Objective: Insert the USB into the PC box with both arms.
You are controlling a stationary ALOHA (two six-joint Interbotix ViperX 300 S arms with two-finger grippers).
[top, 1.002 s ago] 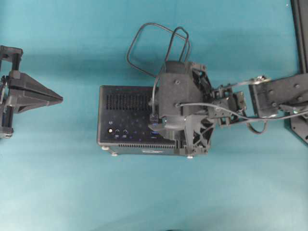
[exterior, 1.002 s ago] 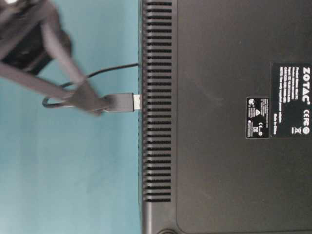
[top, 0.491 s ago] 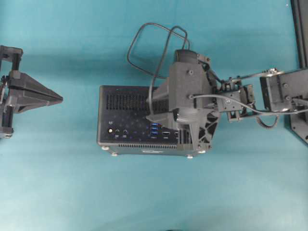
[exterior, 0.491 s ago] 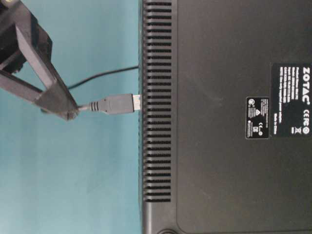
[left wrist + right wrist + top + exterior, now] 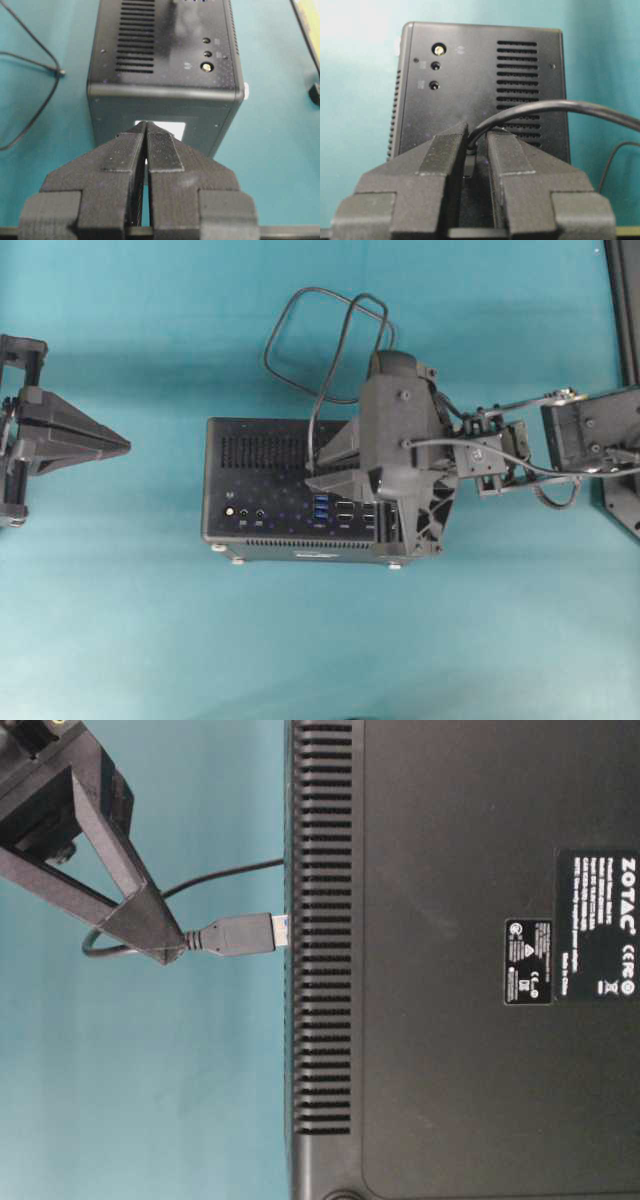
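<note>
The overhead view looks straight down from well above the PC box (image 5: 285, 490). The table-level view sits close beside it, sideways. Both wrist views face it from opposite ends.

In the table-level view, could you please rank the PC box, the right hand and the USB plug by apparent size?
1. PC box
2. Right hand, though it is cut off by the frame and may be nearer the camera
3. USB plug

Black PC box (image 5: 290, 490) with vent grille and blue ports at the table centre, thin black USB (image 5: 320, 340) cable looping toward 12 o'clock, its plug (image 5: 240, 934) standing in the port face
</note>
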